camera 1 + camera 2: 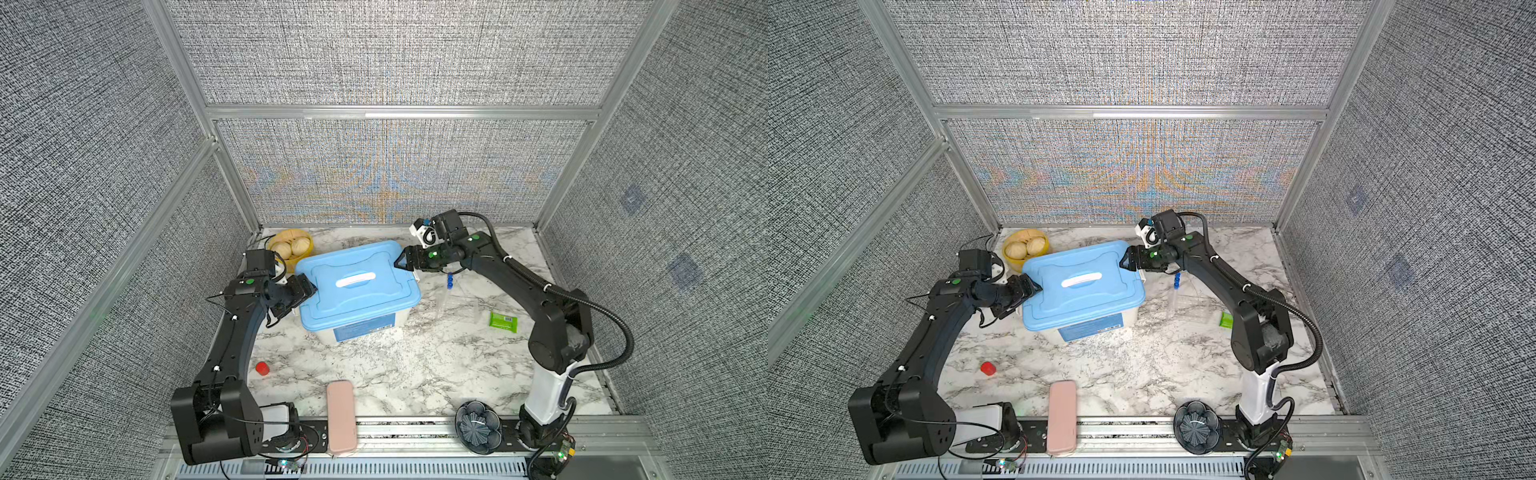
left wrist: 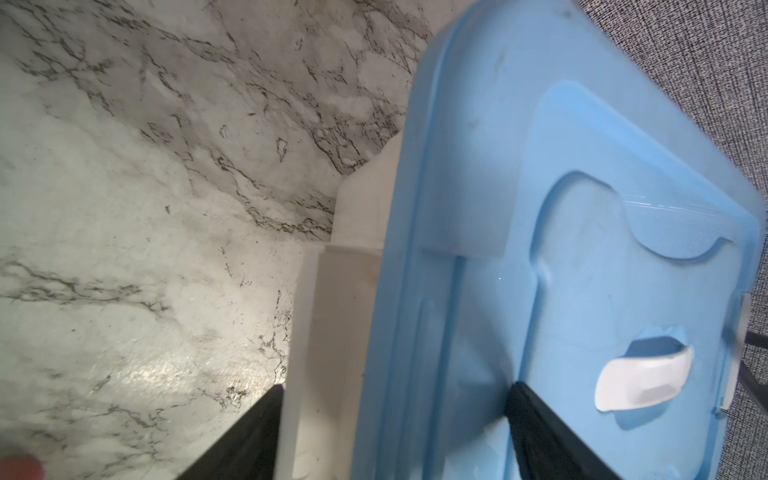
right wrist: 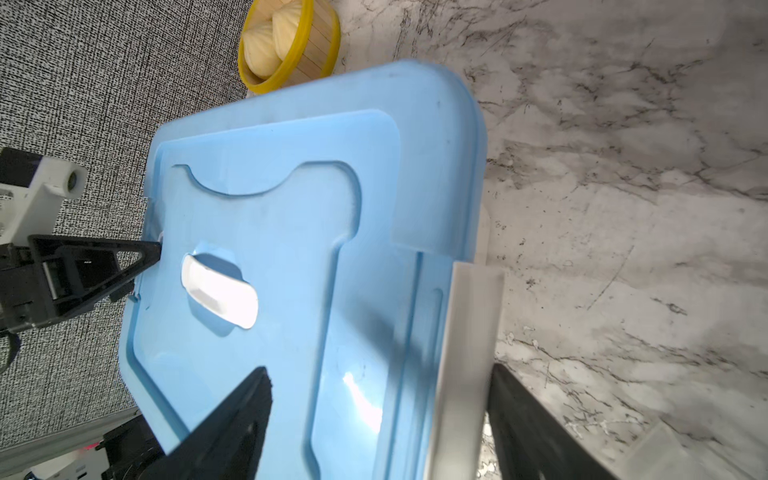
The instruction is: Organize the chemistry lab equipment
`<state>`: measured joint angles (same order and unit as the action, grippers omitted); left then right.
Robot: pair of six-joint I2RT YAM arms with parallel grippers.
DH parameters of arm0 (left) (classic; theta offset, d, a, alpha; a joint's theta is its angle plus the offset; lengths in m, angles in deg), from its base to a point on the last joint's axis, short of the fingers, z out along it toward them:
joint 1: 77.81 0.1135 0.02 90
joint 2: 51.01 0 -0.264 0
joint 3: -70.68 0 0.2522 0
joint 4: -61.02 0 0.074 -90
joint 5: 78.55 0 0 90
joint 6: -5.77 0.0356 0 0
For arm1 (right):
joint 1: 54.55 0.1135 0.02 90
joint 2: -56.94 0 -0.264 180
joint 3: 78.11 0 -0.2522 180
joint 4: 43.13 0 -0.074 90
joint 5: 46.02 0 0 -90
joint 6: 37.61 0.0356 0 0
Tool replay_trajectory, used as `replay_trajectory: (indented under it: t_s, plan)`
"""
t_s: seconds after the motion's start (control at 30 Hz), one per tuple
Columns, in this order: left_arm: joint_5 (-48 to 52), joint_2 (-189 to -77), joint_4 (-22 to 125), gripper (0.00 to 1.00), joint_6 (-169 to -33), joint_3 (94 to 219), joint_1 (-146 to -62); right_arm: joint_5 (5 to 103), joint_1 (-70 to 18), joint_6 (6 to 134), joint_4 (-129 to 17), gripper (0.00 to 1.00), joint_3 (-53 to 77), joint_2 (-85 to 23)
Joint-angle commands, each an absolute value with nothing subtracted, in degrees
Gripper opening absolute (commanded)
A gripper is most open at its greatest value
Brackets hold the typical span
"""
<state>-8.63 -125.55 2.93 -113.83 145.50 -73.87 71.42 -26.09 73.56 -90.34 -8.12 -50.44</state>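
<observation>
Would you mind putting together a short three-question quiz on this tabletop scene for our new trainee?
1. True or false: the blue lid is on the storage box.
2. The yellow steamer basket stands: A by the box's back left corner, B by its front right corner, C on the lid.
3. Which gripper is nearer the blue-capped tubes?
Key: 1 true; 2 A; 3 the right gripper.
</observation>
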Motion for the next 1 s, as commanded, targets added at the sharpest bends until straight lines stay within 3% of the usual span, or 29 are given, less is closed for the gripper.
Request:
replay_trajectory:
  t_s: [0.0, 0.37, 0.5, 0.97]
  plan:
    - [-6.3, -126.3, -0.9, 0.82, -113.9, 144.5, -74.0, 73.2, -26.0, 75.4, -88.6, 0.78, -7.2, -49.7]
    - [-8.2, -126.0, 0.0, 0.76, -114.1, 143.6, -74.1, 67.7, -22.3, 75.5, -89.0, 0.72, -5.6, -49.1]
    - [-8.2, -125.3, -0.1, 0.76, -114.2, 143.5, -74.1, 62.5, -20.4, 74.4, -89.8, 0.62, -5.9, -48.9]
    - [-10.0, -124.8, -1.2, 0.73, -113.6, 145.4, -74.1, 42.3, -11.6, 68.5, -95.3, 0.55, -9.6, -51.1]
